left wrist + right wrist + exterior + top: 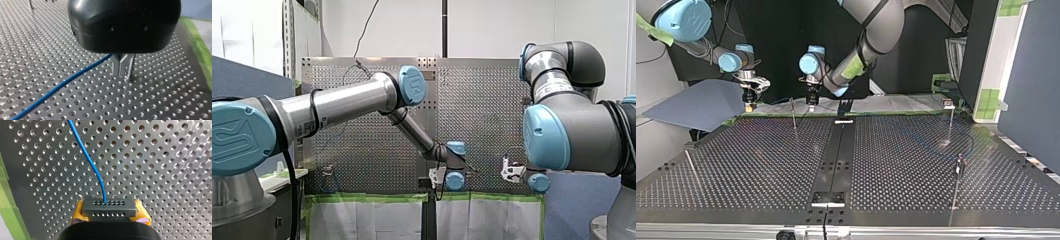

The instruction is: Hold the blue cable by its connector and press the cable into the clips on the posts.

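The robot's right gripper (109, 216) is clamped on the connector (109, 206). Its yellow pads (78, 211) squeeze the dark block from both sides, a little in from the green tape (5, 195) that borders the table (162, 170). The blue cable (87, 157) leaves the block's face and runs out over the perforated plate, staying clear of the tape. Gripping the block rather than the wire seems sensible: its flat sides give a firm hold, and the cable trails free instead of kinking.

The left gripper (122, 73) also hangs near the tape. Its metal fingers (116, 66) are drawn together with only a slit between them, and their tips are close above the plate. The cable comes up to the side of these fingers and vanishes under the black housing. Whether they pinch it or only stand against it cannot be told. Either way, this second contact point probably serves to keep the stretch of cable between the two arms taut and steerable.

In the top view both grippers sit at the taped edge. One thin post (794, 114) stands just in from the tape between them, and another (958, 172) stands much further from it. The cable already loops to the clip on the further post, so the pressing most likely has begun. The nearest post looks like the natural next target.
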You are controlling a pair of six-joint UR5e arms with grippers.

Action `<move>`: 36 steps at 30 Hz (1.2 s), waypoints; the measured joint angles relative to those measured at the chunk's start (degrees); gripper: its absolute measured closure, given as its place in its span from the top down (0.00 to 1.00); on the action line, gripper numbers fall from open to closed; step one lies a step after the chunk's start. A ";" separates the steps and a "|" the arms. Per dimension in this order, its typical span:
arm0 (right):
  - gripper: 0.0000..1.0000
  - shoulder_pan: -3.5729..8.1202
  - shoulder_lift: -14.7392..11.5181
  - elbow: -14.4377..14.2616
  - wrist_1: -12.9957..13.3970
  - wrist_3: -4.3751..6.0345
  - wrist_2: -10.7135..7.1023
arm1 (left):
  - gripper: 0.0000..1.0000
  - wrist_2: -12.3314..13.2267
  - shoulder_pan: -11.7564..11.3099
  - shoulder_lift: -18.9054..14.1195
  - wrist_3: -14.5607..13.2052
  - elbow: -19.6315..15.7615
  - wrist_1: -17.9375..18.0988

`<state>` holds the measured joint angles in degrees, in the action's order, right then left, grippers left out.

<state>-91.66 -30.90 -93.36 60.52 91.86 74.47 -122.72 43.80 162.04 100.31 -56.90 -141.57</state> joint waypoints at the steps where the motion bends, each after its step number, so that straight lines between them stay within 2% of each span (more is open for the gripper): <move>1: 0.00 -0.04 0.00 0.11 -0.01 0.00 -0.08 | 0.00 0.37 -0.12 0.15 0.15 0.27 -0.20; 10: 0.00 0.00 0.00 1.32 -0.21 0.10 -0.36 | 0.00 2.67 -0.73 3.88 1.22 4.19 -4.04; 15: 0.00 0.08 0.02 2.09 -0.17 0.73 -0.48 | 0.00 3.69 -1.64 5.53 1.45 4.88 -5.73; 25: 0.00 -0.03 0.05 4.08 -0.46 1.19 -1.85 | 0.00 5.99 -3.00 5.74 1.94 6.87 -5.60; 29: 0.00 0.09 0.07 4.56 -0.50 1.38 -2.67 | 0.00 6.24 -2.92 5.76 2.24 9.00 -5.73; 36: 0.00 0.34 0.09 5.21 -0.50 1.97 -2.91 | 0.00 5.94 -3.44 5.76 2.42 11.32 -7.27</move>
<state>-91.32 -30.82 -88.15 60.03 93.83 71.56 -116.79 40.36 167.80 102.73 -45.57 -148.84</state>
